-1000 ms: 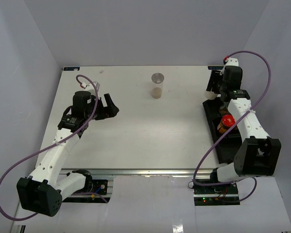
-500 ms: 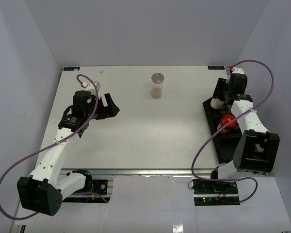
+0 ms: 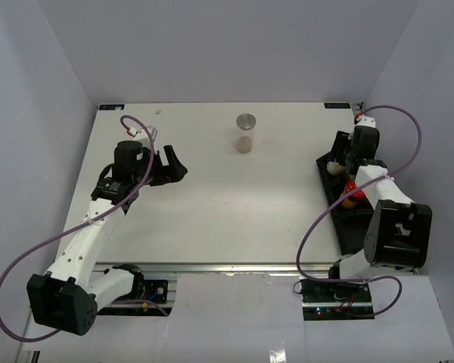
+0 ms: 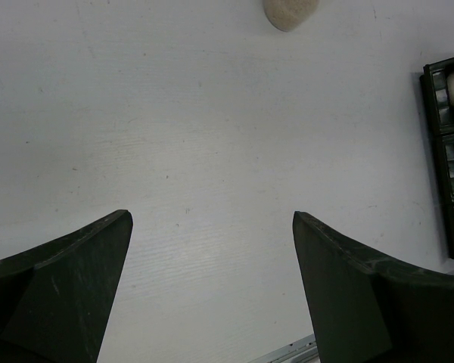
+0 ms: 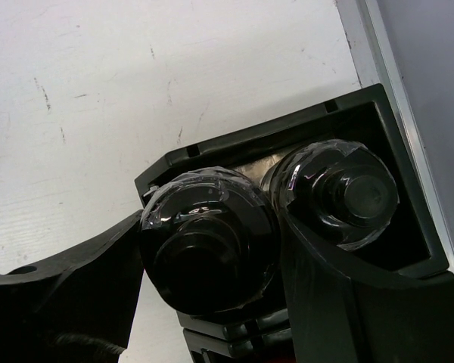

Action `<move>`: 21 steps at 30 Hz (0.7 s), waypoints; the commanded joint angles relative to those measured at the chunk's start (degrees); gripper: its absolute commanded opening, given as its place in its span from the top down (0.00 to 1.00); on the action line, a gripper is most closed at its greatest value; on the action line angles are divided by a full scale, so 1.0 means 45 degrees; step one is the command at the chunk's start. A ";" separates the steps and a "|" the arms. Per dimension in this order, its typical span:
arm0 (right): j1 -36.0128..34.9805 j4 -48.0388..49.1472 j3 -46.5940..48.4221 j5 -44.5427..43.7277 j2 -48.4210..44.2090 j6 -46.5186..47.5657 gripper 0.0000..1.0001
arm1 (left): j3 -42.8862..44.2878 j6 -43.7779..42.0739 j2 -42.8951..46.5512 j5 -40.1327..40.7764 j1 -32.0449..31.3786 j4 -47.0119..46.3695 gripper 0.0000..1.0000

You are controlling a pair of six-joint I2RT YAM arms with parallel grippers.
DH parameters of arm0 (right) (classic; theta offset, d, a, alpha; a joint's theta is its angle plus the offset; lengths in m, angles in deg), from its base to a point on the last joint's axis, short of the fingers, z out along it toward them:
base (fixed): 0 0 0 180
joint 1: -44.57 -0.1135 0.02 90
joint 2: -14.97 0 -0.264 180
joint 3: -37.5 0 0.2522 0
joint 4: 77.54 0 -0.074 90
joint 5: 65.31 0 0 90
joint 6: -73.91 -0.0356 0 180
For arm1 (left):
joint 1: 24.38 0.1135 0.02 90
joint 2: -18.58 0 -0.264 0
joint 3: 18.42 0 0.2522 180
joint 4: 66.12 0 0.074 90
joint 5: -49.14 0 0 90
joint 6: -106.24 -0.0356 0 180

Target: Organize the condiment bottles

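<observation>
left claw (image 4: 210,219): wide open, empty | right claw (image 5: 210,253): clamped on black-capped bottle (image 5: 206,227)

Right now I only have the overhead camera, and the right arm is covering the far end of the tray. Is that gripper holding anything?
Observer: Yes. In the right wrist view, the right gripper is closed on a black-capped bottle, gripping the cap from both sides.
Operator: Anything else at that end?
Observer: A second black-capped bottle stands right beside it, in the corner of the tray.
Operator: And the left gripper, is it carrying something?
Observer: No. The left wrist view shows the left gripper wide open, with only bare table between its jaws.
</observation>
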 commanded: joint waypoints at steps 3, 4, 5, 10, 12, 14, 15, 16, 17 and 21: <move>0.0057 0.2086 -0.0109 -0.0409 0.0021 0.0004 0.58 | 0.0245 -0.0153 0.0063 -0.0194 0.0081 -0.0334 0.02; 0.0057 0.2054 -0.0076 -0.0390 0.0057 0.0020 0.54 | 0.0262 -0.0153 0.0062 -0.0211 0.0065 -0.0318 0.02; 0.0057 0.2053 -0.0046 -0.0329 0.0133 0.0005 0.53 | 0.0277 -0.0153 0.0047 -0.0226 0.0080 -0.0333 0.02; 0.0057 0.1892 0.0126 -0.0225 0.0328 -0.0066 0.38 | 0.0442 -0.0220 0.0071 -0.0202 0.0065 -0.0231 0.02; 0.0057 0.1854 0.0179 -0.0222 0.0326 -0.0075 0.35 | 0.0484 -0.0251 0.0082 -0.0187 0.0067 -0.0197 0.02; 0.0057 0.1776 0.0249 -0.0301 0.0308 -0.0058 0.28 | 0.0571 -0.0259 0.0082 -0.0161 0.0084 -0.0153 0.02; 0.0057 0.1721 0.0314 -0.0333 0.0309 -0.0057 0.27 | 0.0593 -0.0270 0.0082 -0.0171 0.0084 -0.0142 0.02; 0.0057 0.1605 0.0404 -0.0359 0.0347 -0.0045 0.26 | 0.0606 -0.0257 0.0095 -0.0171 0.0071 -0.0129 0.02; 0.0057 0.1495 0.0489 -0.0379 0.0367 -0.0032 0.25 | 0.0619 -0.0251 0.0095 -0.0178 0.0065 -0.0116 0.02; 0.0057 0.1156 0.0781 -0.0363 0.0386 0.0030 0.18 | 0.0671 -0.0280 0.0072 -0.0152 0.0065 -0.0083 0.02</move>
